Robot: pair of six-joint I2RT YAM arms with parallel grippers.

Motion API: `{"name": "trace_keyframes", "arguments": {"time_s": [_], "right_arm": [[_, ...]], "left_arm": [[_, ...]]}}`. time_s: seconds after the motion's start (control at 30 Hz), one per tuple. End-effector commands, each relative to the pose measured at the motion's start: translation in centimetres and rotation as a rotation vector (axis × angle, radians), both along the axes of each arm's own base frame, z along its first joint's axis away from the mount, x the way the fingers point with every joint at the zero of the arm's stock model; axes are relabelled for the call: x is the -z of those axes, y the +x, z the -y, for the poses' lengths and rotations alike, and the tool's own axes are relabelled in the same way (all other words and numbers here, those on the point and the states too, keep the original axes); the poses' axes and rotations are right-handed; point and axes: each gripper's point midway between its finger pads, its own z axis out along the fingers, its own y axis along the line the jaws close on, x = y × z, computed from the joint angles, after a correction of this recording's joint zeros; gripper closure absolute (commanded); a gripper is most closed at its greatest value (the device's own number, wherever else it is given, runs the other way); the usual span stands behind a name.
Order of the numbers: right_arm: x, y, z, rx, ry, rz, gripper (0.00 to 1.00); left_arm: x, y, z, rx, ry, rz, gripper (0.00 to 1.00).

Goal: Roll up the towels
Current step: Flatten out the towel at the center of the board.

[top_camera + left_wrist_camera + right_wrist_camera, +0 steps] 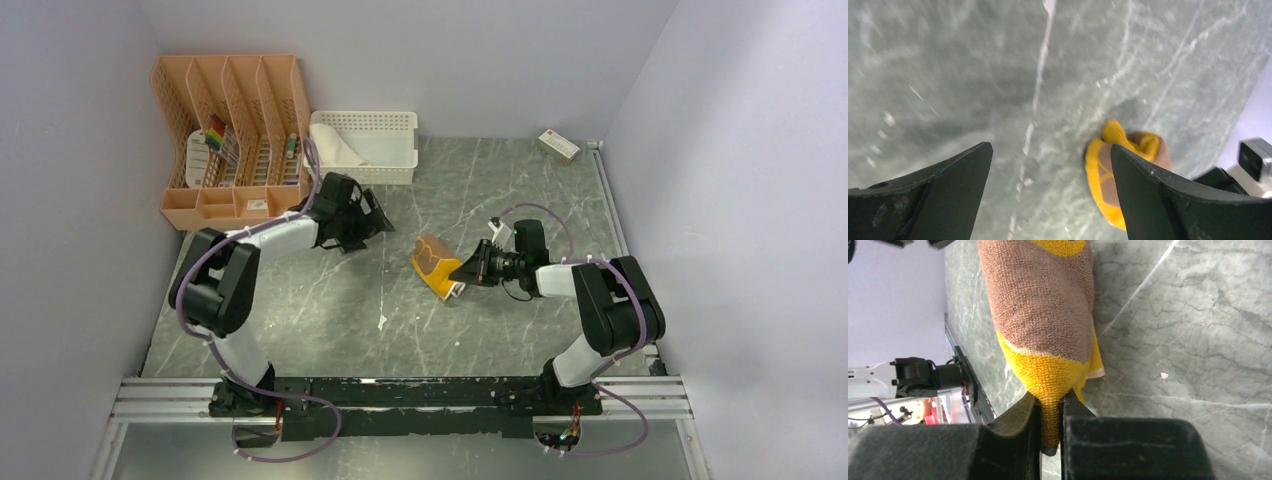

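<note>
Towel of mustard yellow (437,262) is seen at frame centre over the desk (330,320), its axis running upper left to lower right. Its right end is clenched by the right end effector (468,268). The left end effector (372,225) is held spread and empty at upper left, farther off.

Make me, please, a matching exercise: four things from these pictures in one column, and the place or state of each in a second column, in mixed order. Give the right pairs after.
Things:
1. yellow towel
2. white towel
3. left tool
4. box

Place or state:
A. in the basket
B. open, holding nothing
C. pinched in the right tool
D. alone, far right

Pairs: 1-C, 2-A, 3-B, 4-D
</note>
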Motion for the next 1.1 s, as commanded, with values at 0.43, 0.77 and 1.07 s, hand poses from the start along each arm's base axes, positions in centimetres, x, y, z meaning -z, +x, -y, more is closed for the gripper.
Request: {"name": "trace_keyframes", "arguments": {"time_s": [0.43, 0.77, 1.07], "right_arm": [[0.7, 0.4, 0.9, 0.014, -0.060, 0.032, 1.00], [0.8, 0.3, 0.9, 0.004, -0.066, 0.037, 1.00], [0.3, 0.1, 0.7, -0.016, -0.062, 0.046, 1.00]], "left_arm": [[-3.2, -6.4, 11.6, -0.055, -0.317, -0.044, 0.00], [-0.3, -7.7, 16.9, 0.012, -0.356, -0.109, 0.00], [0.8, -6.6, 17.4, -0.038, -0.340, -0.093, 0.00]]}}
